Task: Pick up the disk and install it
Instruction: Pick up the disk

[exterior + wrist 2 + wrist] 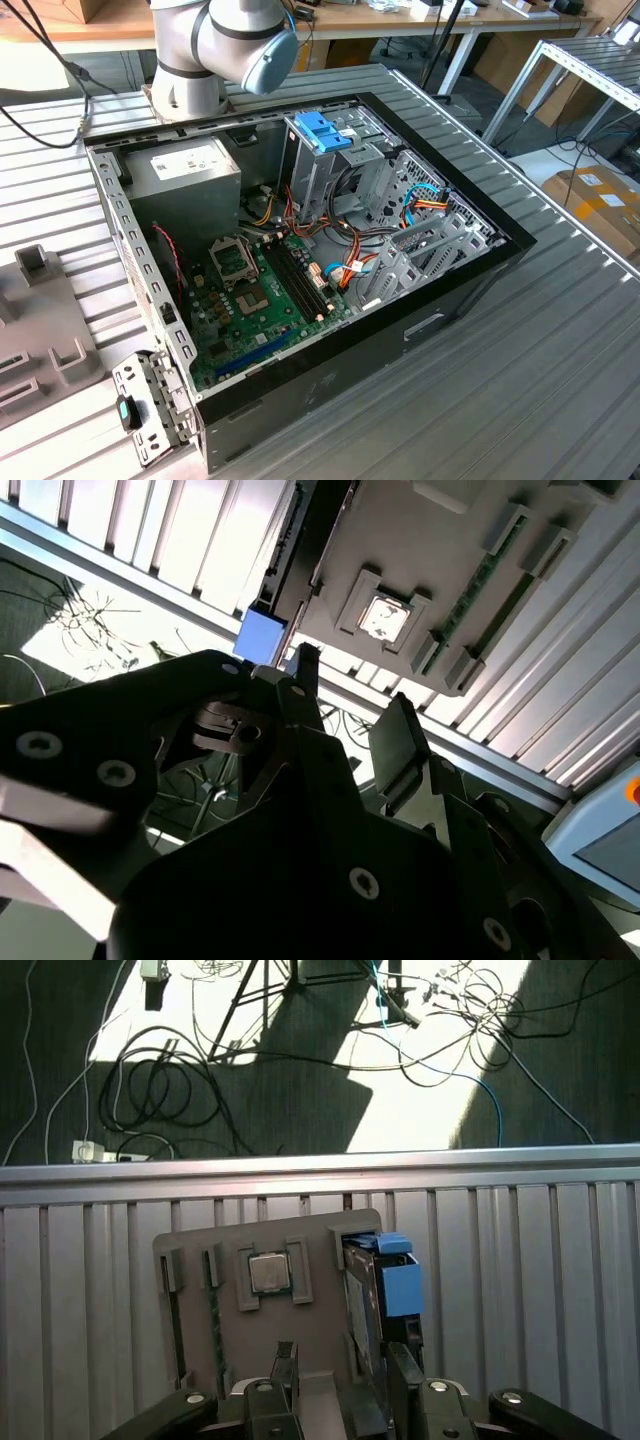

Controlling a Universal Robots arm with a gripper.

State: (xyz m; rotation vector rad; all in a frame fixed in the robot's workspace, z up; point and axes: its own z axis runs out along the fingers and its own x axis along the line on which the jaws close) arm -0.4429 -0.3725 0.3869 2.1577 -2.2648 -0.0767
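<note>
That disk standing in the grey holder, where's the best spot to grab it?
Probably its two broad flat faces, pinched across the thin exposed edge. The disk stands on edge in a slot of the grey holder, so come from the open side facing the gripper.

Grey arm [222,45] bends at a blue-capped joint; claw [342,1352] stands with its dark fingers parted

Soft exterior light, harsh sun patches, tool [352,683] dark, backlit
</note>
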